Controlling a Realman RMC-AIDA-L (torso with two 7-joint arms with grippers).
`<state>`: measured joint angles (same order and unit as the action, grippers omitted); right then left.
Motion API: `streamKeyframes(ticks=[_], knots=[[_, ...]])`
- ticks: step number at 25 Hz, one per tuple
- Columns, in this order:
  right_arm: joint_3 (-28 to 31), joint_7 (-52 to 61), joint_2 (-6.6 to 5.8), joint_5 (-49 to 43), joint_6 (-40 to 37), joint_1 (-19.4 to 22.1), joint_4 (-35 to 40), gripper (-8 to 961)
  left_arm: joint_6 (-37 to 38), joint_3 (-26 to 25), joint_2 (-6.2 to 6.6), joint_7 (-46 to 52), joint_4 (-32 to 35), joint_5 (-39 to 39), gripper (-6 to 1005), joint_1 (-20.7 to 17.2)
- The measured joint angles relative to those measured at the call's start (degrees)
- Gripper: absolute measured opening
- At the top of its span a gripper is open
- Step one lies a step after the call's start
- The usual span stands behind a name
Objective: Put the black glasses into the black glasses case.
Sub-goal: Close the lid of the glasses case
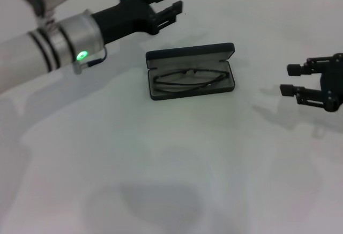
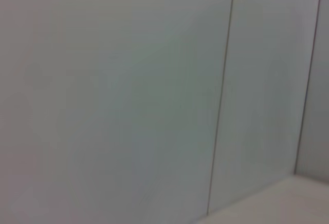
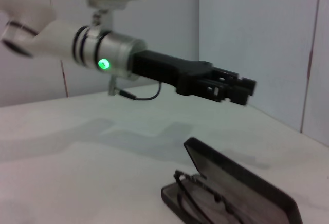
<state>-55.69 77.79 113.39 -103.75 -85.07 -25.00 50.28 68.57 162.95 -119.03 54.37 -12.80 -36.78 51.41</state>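
The black glasses case (image 1: 231, 82) lies open in the middle of the white table, its lid raised on the far side. The black glasses (image 1: 187, 79) lie folded inside its grey-lined tray. Both also show in the right wrist view: the case (image 3: 257, 188) and the glasses (image 3: 198, 203). My left gripper (image 1: 167, 6) is open and empty, held in the air behind and to the left of the case; it also shows in the right wrist view (image 3: 237, 88). My right gripper (image 1: 290, 79) is open and empty, to the right of the case and apart from it.
The white table (image 1: 161, 164) runs out to a pale panelled wall (image 2: 154, 80) at the back. The left wrist view shows only that wall and a corner of the table. The left arm's shadow falls on the table left of the case.
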Motion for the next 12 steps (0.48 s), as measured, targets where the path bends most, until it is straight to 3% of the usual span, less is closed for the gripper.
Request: streamKeyframes(ticks=[8, 12], knots=[[0.43, -0.07, 0.44, -0.85, -0.22, 1.4, 0.59, 490, -13.23, 0.0, -0.51, 8.72, 0.71, 15.2, 562, 7.38], [0.27, -0.09, 0.52, -0.94, 0.03, 1.09, 0.29, 491, -15.49, 0.0, -0.61, 9.65, 2.31, 19.27, 561, 8.33]])
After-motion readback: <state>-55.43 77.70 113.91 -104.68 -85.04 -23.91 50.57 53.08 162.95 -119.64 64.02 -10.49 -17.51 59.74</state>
